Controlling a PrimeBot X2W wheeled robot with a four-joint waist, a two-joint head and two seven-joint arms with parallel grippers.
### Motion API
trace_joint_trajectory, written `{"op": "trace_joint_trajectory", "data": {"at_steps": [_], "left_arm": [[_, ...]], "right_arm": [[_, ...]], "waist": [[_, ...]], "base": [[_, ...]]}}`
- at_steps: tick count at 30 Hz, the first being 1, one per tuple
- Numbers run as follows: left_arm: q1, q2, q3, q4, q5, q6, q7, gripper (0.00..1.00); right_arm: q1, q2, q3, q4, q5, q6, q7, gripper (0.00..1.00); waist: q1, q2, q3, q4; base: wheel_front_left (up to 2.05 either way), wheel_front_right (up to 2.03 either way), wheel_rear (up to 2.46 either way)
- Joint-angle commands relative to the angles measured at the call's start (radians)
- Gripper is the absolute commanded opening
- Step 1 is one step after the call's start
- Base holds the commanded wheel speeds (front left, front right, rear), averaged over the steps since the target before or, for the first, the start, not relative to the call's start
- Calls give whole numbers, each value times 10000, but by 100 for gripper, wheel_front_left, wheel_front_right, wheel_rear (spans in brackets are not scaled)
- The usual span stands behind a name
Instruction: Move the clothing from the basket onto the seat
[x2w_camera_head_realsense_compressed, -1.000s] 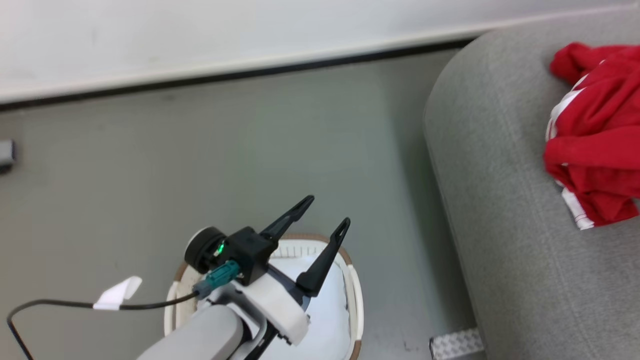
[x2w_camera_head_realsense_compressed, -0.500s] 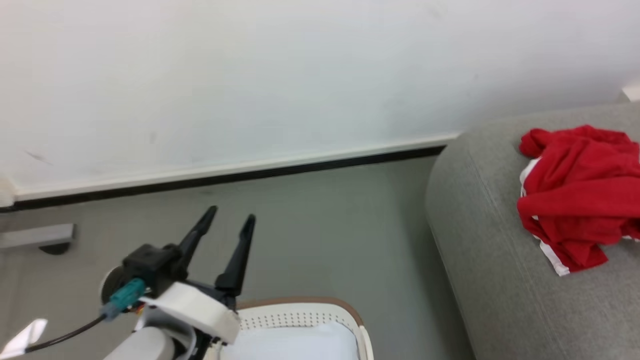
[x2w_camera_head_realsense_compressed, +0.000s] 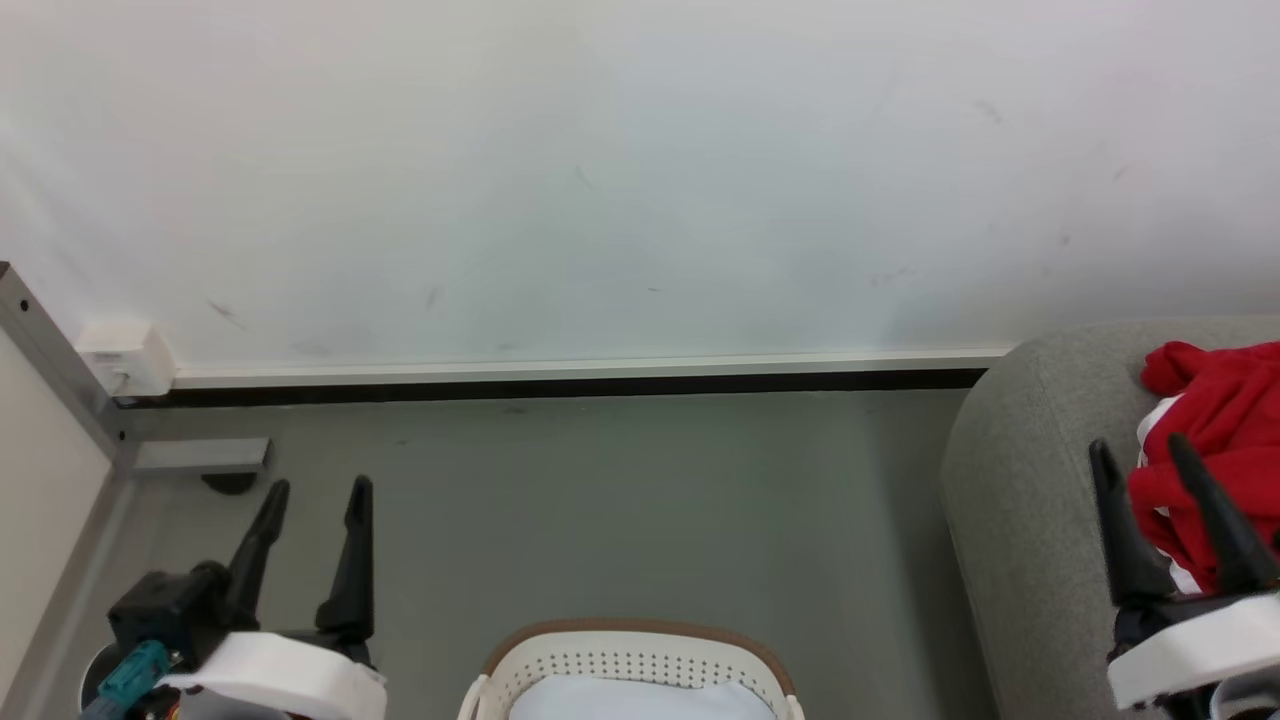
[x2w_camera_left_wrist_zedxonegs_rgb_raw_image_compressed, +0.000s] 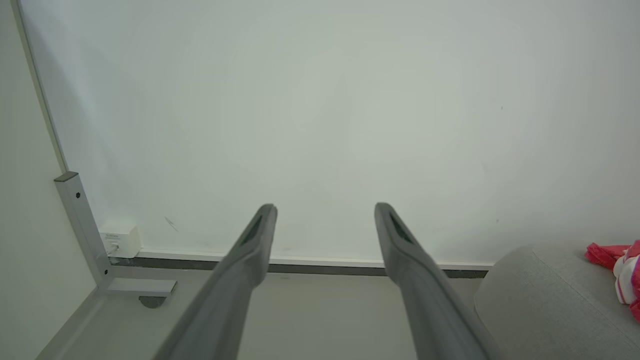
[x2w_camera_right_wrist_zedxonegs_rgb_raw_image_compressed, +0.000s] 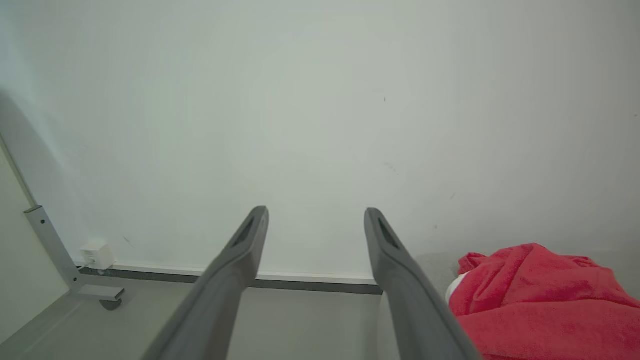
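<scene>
Head view has the clothing lying as a bunched red heap with white trim on the seat, near its rounded end and against the picture's right edge; the right wrist view shows the same heap low on its right, resting on the grey upholstery. The basket stands on the floor beside the seat, cut off by the bottom edge; its visible part holds a pale pad and no red fabric, though the rest of its inside is out of sight.

Judging by this, the moving looks done or nearly so, and the step in hand is a check; it would be done well by looking down into the whole basket before anything else; should a garment remain, pinch a raised fold of red cloth, not the pad, and lift it clear of the rim before swinging across.

The right gripper has its fingers spread and empty, hovering just in front of the heap without touching it; the left gripper is likewise spread and empty, well apart from the clothing, across the basket.
</scene>
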Motion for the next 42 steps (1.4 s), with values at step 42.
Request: {"op": "trace_joint_trajectory", "data": {"at_steps": [42], "left_arm": [[1970,-3646,4124,1131,4017,-3680,-3,100]], "right_arm": [[1306,2203,392,600,-2086,-23,-2602,100]], "waist": [[2,0,-31,203]], "base": [[0,0,0]]}}
